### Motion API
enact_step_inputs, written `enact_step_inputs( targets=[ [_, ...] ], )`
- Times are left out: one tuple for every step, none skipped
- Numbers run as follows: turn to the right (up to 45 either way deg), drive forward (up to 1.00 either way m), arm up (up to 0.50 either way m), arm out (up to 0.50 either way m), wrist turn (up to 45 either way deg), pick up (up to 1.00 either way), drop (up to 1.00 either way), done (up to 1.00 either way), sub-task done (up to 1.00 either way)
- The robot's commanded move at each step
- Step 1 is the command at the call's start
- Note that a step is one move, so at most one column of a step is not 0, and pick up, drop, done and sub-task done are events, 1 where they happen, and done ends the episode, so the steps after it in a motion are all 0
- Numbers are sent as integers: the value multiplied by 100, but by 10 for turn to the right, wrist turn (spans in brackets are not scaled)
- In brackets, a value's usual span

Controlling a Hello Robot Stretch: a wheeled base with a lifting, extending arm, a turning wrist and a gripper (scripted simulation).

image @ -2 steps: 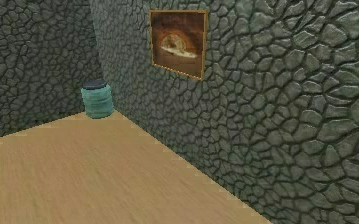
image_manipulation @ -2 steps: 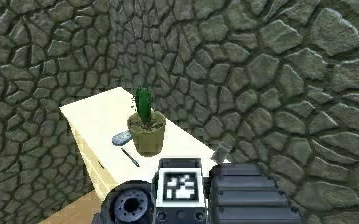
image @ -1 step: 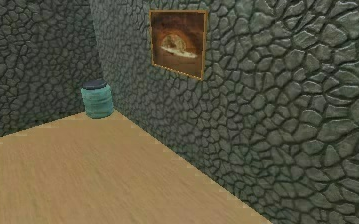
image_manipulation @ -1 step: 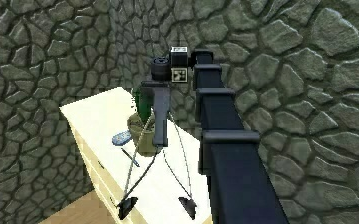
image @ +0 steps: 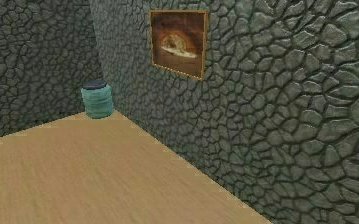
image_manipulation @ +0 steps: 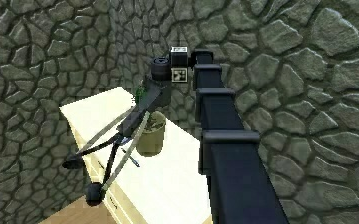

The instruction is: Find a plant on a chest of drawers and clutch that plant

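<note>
Arm side view: plant (image_manipulation: 150, 133) in a dull tan pot stands upright on the pale top of the chest of drawers (image_manipulation: 174, 186), near the back edge by the stone wall (image_manipulation: 287, 60). A scrap of green leaf shows above the pot at about 11 o'clock. The arm (image_manipulation: 232, 160) runs up from 6 o'clock along the chest's right side. The gripper (image_manipulation: 85, 174) turns off it to the left, and its thin fingers (image_manipulation: 93, 193) slant down toward 7 o'clock across the chest top. From the fingertips the pot lies up at about 1 o'clock, back along the fingers toward the gripper's dark body; whether it sits between them, behind them or touches them cannot be told. State of the jaws: cannot tell. Whether anything is held: cannot tell, since the pot rests on the chest top behind the fingers. Long axis of plant is vertical, so the likely approach is level, from the side. Forward view: teal bin (image: 98, 100) in the far corner at 10 o'clock, framed picture (image: 178, 43) on the wall at 12 o'clock, and bare wood floor (image: 87, 175).
</note>
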Motion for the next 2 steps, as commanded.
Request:
enact_step_inputs(
  targets=[
    [0,0,0,0,450,0,0,0,0],
    [0,0,0,0,450,0,0,0,0]
  ],
)
